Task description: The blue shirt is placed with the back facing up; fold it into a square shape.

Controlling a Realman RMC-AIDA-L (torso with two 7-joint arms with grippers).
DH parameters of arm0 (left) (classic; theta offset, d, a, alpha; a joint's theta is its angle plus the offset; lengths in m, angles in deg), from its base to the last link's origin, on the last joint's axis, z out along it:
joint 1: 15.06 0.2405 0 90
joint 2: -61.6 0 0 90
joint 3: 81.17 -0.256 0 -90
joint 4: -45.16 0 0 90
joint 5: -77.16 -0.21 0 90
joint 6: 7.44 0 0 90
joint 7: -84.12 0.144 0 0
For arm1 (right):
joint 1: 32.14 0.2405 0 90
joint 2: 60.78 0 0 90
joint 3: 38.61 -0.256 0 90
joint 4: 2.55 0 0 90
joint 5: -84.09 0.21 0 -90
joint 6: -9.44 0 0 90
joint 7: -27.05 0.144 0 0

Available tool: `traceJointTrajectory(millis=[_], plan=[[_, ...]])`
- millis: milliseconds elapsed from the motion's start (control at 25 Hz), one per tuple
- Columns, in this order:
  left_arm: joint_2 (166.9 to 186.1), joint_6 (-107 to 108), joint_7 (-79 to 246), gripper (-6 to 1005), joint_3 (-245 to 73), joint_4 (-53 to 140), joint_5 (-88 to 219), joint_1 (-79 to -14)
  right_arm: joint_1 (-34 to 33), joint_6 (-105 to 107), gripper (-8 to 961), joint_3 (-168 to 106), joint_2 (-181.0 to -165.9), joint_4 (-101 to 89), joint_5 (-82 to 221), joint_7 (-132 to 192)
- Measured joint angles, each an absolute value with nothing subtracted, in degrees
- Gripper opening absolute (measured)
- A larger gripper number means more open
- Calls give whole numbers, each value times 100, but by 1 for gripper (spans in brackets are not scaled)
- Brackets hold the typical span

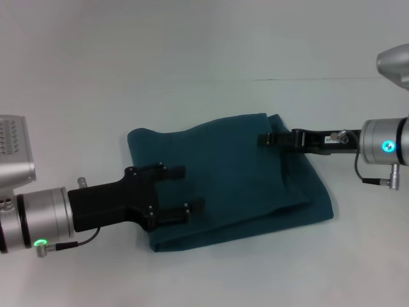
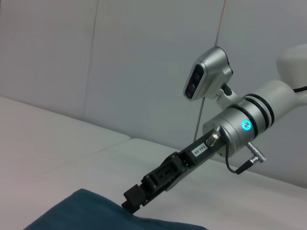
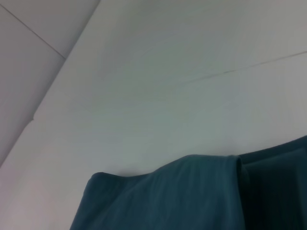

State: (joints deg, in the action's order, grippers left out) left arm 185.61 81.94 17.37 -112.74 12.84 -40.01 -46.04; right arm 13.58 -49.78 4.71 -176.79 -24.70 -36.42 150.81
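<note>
Left gripper (image 1: 185, 189) sits nearest the head cam, coming in from the robot's left w/ both black fingers (image 1: 171, 171) spread apart over the near-left part of the blue shirt (image 1: 236, 173). Nothing between the fingers; cloth lies under and ahead of them. Can't tell from head view whether the tips touch the fabric or just hover.

Right gripper (image 1: 263, 139) reaches in from the opposite side, tips at the shirt's far-right edge. Seen edge-on in head view, so finger gap is hidden; in the left wrist view the right gripper (image 2: 133, 200) has its tip down at the cloth edge, but whether it pinches the fabric or is shut I can't tell.

Shirt: 1, dark teal, lying on the white table (image 1: 192, 57) between the 2 grippers, already folded to a rough rectangle. Layers show along the edge by the right gripper, w/ an upper fold sitting on a lower one. Exact layer count not readable. Near-left corner partly covered by the left gripper's body.

Right wrist view shows only the shirt (image 3: 192, 196) cut off at frame edge, a fold seam visible, none of its own fingers. Left wrist view catches only a corner of the shirt (image 2: 86, 213).

Count: 2 arms, 2 grippers, 1 shirt.
</note>
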Motion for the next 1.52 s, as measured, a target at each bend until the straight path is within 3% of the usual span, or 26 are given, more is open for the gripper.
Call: traceJointTrajectory(millis=[760, 1000, 1400, 1520], plan=[[18561, 8124, 1724, 777, -11234, 1276, -3973, -4599, 1465, -4609, 871, 604, -17922, -2255, -3637, 15050], [18561, 8118, 1709, 776, -11228, 1258, -3968, -4599, 1441, -4602, 661, 571, -17970, -2307, -3604, 15050], [18561, 8053, 1700, 773, -11228, 1287, -3954, -4600, 1362, -4705, 412, 499, -17963, -2321, -3291, 14594], [18561, 8053, 1690, 772, -11228, 1289, -3945, -4599, 1330, -4750, 291, 493, -17951, -2325, -3221, 14491]])
